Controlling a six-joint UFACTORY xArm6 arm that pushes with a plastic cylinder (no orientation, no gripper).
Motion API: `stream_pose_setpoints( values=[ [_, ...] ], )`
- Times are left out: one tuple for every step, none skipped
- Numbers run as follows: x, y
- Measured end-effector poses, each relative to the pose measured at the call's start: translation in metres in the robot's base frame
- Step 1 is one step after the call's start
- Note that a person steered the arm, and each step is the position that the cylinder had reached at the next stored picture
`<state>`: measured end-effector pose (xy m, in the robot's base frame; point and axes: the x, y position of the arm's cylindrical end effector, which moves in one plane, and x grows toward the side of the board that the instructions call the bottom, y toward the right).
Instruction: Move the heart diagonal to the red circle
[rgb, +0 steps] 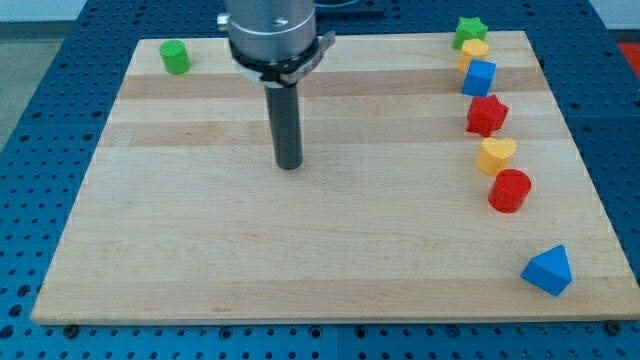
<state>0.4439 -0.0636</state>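
Observation:
A yellow heart (496, 155) lies at the view's right, touching the red circle (510, 190) just below and right of it. My tip (289, 165) rests on the board near the middle, far to the left of both blocks, touching no block.
Along the right side, from the top: a green star (468, 31), a yellow block (475, 51), a blue cube (479, 78), a red star (487, 115). A blue triangle (548, 270) lies at the bottom right. A green cylinder (176, 57) sits at the top left. The wooden board (200, 250) ends near these blocks.

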Motion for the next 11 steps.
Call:
stream_pose_setpoints(
  values=[
    [0.015, -0.018],
    [0.028, -0.024],
    [0.074, -0.024],
    [0.109, -0.026],
    [0.135, 0.032],
    [0.134, 0.083],
    [0.123, 0.172],
    [0.114, 0.263],
    [0.092, 0.295],
    [0.068, 0.32],
    [0.038, 0.32]
  ],
)
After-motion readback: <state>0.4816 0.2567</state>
